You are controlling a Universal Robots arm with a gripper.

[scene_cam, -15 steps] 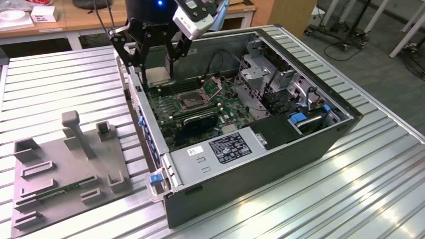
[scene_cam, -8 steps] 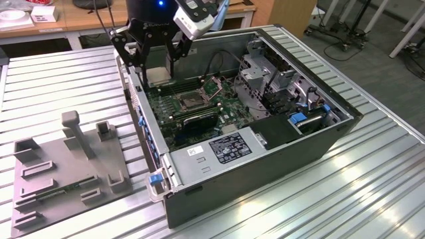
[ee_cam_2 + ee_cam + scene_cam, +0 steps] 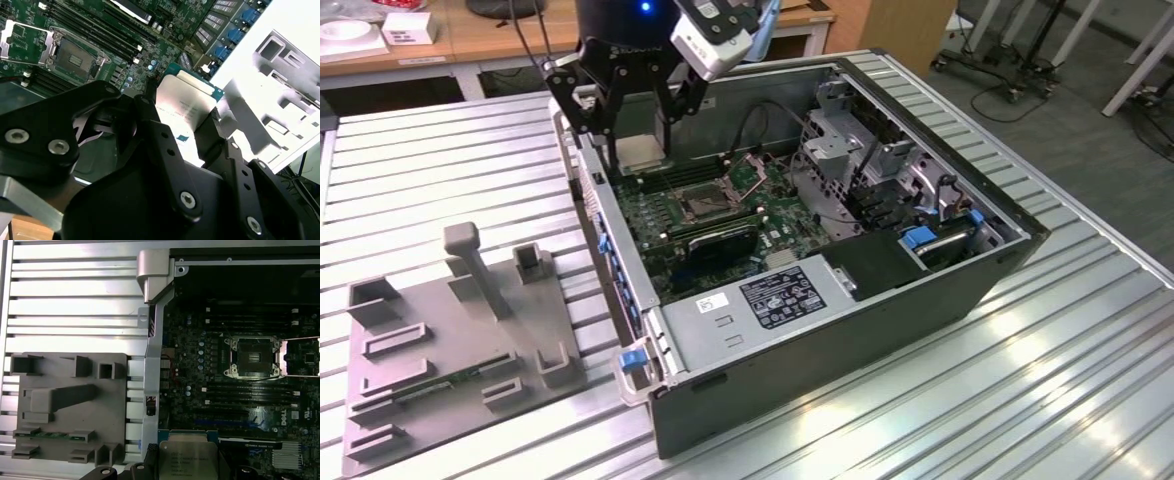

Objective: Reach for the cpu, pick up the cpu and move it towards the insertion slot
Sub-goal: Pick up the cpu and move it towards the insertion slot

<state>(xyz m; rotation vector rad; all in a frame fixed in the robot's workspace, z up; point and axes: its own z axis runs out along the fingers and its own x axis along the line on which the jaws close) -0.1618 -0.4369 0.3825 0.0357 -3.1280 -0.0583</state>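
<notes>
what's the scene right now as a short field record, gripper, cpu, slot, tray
gripper: shut on the cpu, held above the open computer case
cpu: between the gripper fingers, silvery top showing in both wrist views
insertion slot: on the green board, frame lid open, dark centre bare, cpu not yet over it
grey tray: on the slatted table, at the exterior view's left of the case
memory stick: green, lying in a tray recess
</notes>
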